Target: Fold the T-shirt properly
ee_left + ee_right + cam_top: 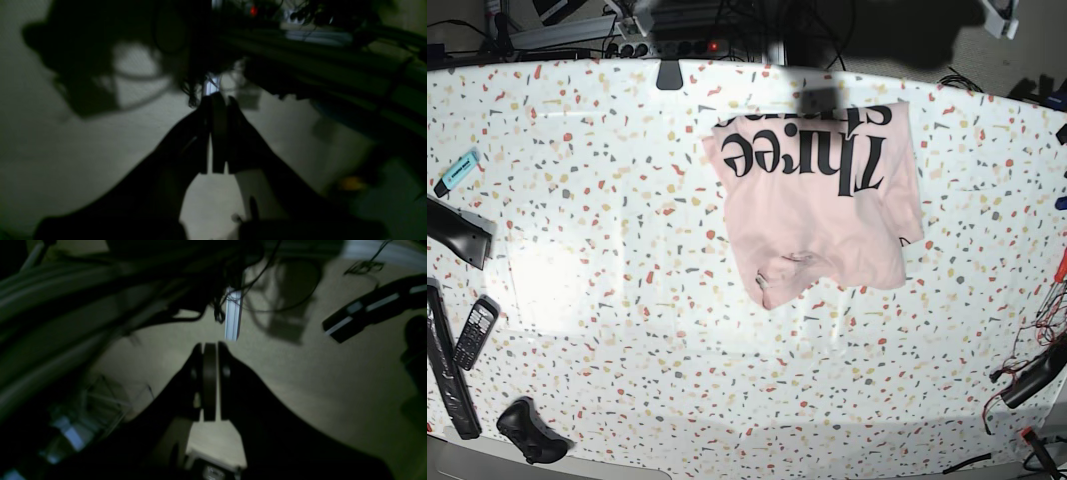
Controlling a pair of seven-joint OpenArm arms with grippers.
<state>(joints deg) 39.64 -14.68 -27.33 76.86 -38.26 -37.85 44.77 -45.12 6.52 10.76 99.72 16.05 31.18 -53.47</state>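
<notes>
The pale pink T-shirt (817,200) lies bunched on the speckled table (627,280), right of centre towards the far edge. Its black lettering faces up and a small fold shows at its near edge. Neither wrist view shows the shirt. My left gripper (218,97) is shut and empty, held in the air over a dim pale surface. My right gripper (210,345) is also shut and empty, in dim light. In the base view the arms show only as dark blurred shapes along the top edge (827,20).
A teal marker (457,170), a black bar (457,230), a keypad phone (474,332) and a black controller (527,432) lie at the table's left side. Cables and a black device (1027,380) sit at the right edge. A power strip (642,45) is behind the table.
</notes>
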